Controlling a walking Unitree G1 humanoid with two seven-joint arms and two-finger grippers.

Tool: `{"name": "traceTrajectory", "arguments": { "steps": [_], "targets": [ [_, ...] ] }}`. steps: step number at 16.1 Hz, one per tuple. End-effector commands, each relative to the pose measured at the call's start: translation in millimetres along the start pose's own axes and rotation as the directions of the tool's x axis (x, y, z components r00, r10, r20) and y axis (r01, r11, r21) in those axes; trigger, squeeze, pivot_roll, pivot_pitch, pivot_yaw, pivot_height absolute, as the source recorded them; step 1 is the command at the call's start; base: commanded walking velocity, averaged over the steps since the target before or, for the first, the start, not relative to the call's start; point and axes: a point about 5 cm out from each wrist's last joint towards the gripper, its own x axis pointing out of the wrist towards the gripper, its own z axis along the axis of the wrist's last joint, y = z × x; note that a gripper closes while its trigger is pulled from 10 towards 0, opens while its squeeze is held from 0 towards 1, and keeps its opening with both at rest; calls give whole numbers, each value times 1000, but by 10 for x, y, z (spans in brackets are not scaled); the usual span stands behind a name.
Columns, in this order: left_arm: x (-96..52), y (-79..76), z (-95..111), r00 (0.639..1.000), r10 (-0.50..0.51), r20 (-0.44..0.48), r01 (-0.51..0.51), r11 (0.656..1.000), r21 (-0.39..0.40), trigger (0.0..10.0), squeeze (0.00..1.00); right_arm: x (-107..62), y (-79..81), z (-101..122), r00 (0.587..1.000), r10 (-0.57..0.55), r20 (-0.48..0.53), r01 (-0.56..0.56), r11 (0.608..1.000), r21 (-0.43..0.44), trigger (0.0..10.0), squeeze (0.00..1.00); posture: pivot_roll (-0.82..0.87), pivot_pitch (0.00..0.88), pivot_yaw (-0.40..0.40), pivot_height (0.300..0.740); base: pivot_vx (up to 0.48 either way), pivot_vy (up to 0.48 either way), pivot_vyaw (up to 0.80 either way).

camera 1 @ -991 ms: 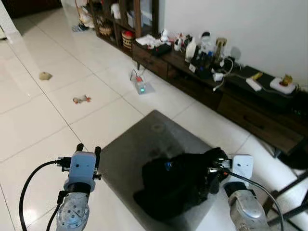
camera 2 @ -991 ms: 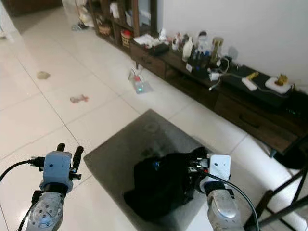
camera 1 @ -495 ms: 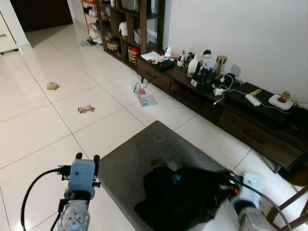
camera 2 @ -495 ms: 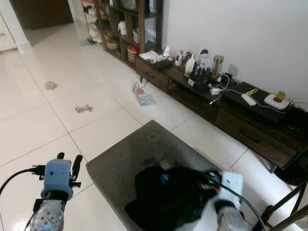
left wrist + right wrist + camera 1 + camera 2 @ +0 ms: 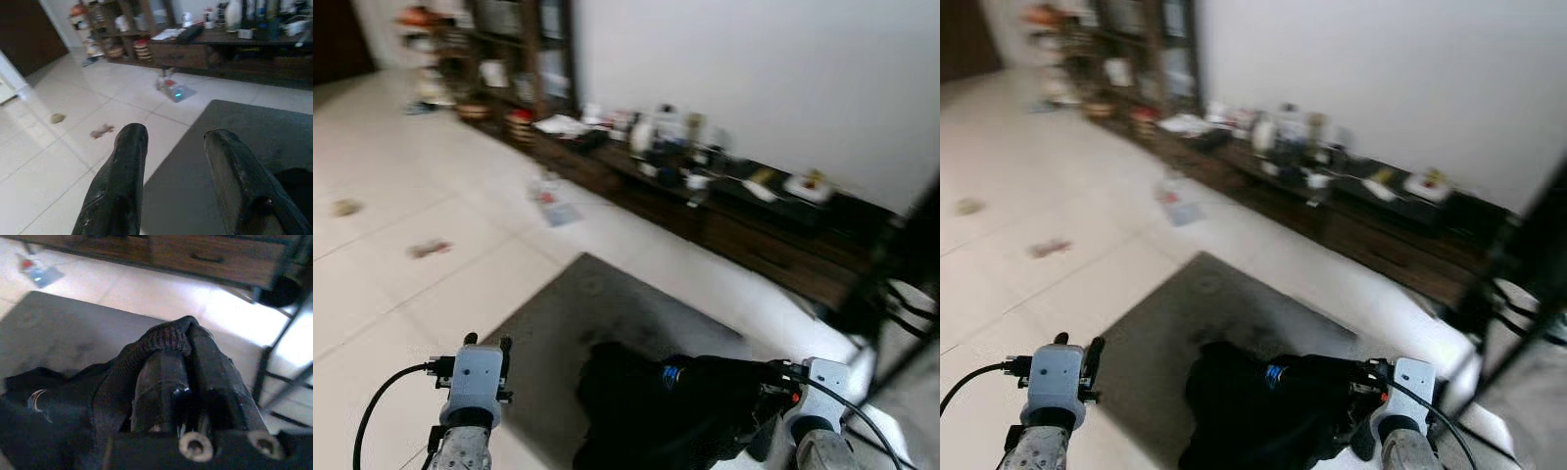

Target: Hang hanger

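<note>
A grey table top stands above the white tiled floor (image 5: 382, 284), and a long dark low cabinet (image 5: 734, 235) runs along the wall beyond the table's far edge; a dark metal rack (image 5: 901, 284) stands off the table's right corner. A black garment (image 5: 666, 411) hangs bunched over the table's near edge, carried by the right gripper (image 5: 188, 367), whose fingers are clamped together on a ribbed fold of the cloth; whether a hanger sits inside the bundle cannot be told. The left gripper (image 5: 176, 176) hovers over the table's left edge with fingers apart, holding nothing. The head views are blurred; carrying well probably means keeping the clamp firm, lifting the cloth clear of the table, and steadying before reaching toward the rack.
</note>
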Motion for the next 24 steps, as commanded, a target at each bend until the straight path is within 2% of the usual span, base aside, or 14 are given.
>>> {"name": "traceTrajectory", "arguments": {
  "steps": [1, 7, 13, 24],
  "targets": [
    [-5, 13, 15, 1000, 1, 6, -1, 1000, -15, 10000, 0, 1, -5, 20, 1000, -8, 9, 8, 1000, 7, 10000, 0, -7, 42, -34, 740, 0, 0, -800],
    [-17, -15, 24, 1000, 8, 6, -8, 999, -54, 10000, 0, -4, 75, 48, 999, 30, 41, -30, 1000, -1, 10000, 0, 0, 64, -28, 740, 0, 0, -133],
    [-36, -20, 39, 1000, 8, 8, -8, 998, -68, 10000, 0, 6, 123, 75, 996, 73, 55, -72, 997, -17, 10000, 0, 5, 82, -34, 740, -270, 0, 0],
    [-65, -7, 31, 1000, 8, 0, -8, 998, -58, 10000, 0, 1, 140, 21, 996, 80, 36, -80, 997, -22, 10000, 0, 7, 90, -31, 740, -270, 0, 0]
  ]
}}
